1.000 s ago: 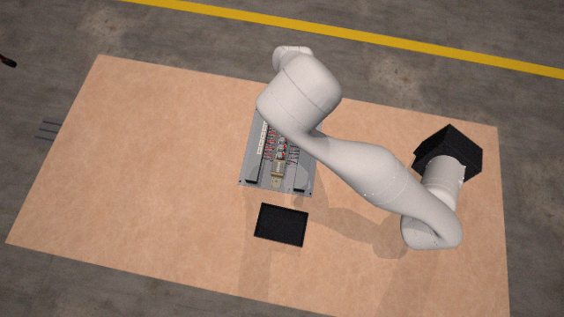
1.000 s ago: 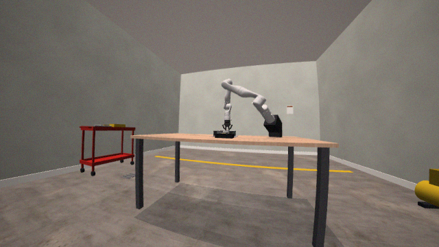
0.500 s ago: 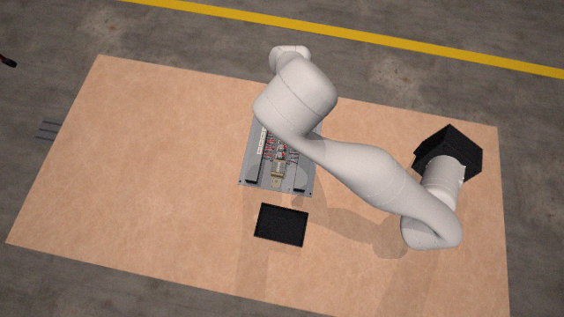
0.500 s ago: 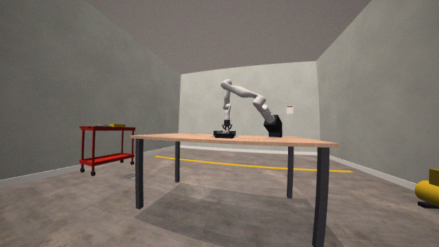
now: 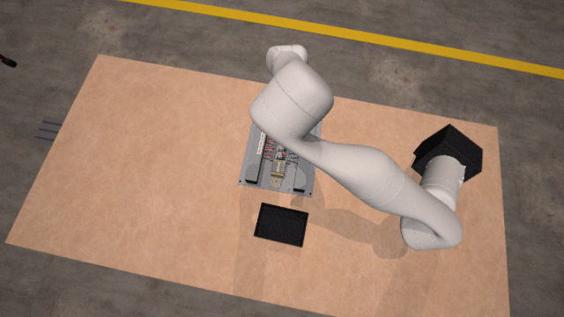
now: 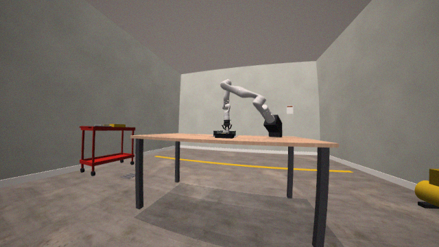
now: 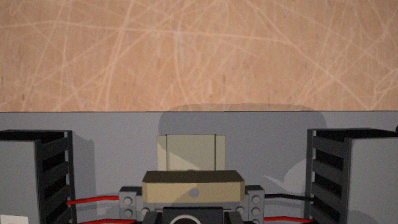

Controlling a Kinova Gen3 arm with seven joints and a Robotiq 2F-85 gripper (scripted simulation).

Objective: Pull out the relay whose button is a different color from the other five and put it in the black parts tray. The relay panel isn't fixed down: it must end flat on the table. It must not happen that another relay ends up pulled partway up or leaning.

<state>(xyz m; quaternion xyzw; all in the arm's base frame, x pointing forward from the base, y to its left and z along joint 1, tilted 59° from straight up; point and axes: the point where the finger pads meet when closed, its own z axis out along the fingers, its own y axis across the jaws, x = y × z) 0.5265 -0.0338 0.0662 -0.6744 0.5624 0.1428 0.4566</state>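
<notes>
The grey relay panel (image 5: pixel 285 188) (image 7: pixel 125 130) lies flat on the wooden table (image 5: pixel 145 176), with red-buttoned relays (image 5: pixel 278 154) and red wires in its middle. My gripper (image 6: pixel 226 129) points straight down onto the panel; the arm hides it in the overhead view. It is shut on a relay whose dark top (image 7: pixel 185 218) just shows at the bottom edge of the wrist view; I cannot tell its button colour. A tan terminal block (image 7: pixel 193 187) (image 5: pixel 278 169) sits right in front of it. The black parts tray (image 5: pixel 281 224) lies on the table just in front of the panel.
Two slotted black-and-grey blocks (image 7: pixel 50 170) (image 7: pixel 345 170) stand on the panel left and right of the gripper. The arm's black base (image 5: pixel 449 151) is at the table's right. A red cart (image 6: pixel 106 144) stands off to the left of the table.
</notes>
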